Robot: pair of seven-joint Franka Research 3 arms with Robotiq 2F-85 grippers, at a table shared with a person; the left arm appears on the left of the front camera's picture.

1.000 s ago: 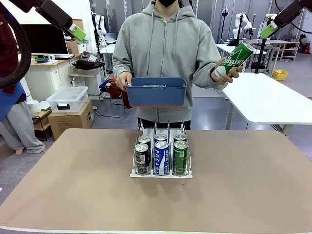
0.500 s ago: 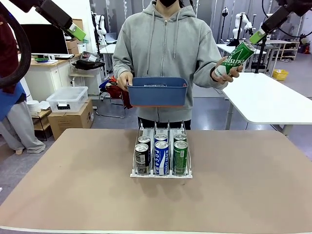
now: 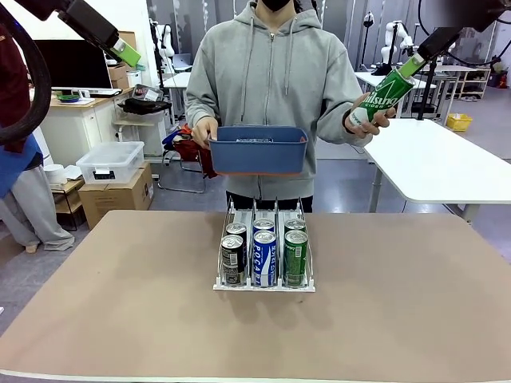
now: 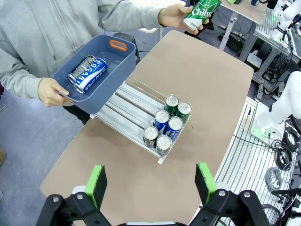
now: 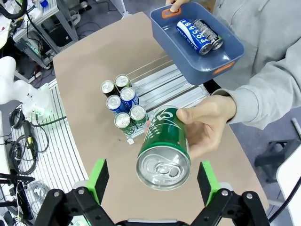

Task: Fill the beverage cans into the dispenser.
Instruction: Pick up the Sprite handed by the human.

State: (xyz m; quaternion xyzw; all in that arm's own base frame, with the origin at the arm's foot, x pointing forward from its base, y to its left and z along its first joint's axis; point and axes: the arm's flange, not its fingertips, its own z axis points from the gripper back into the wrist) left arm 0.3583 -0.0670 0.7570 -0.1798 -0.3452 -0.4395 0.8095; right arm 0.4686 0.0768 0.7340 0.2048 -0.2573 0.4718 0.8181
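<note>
A person's hand holds a green beverage can up at the right, tilted, with its silver top facing my right gripper. That gripper is open and sits right at the can's top end, one green pad on each side of it. The clear dispenser stands mid-table with two rows of cans: black-and-silver, blue-and-white and green in front. My left gripper hangs open, high at the left, and looks down on the dispenser.
The person's other hand holds a blue bin above the dispenser's far end. In the bin lie a blue-and-white can and a black-and-silver one. A white table stands at the far right.
My right gripper has moved left and down to the top of the green can in the person's hand. The left arm, bin and dispenser have stayed still.
</note>
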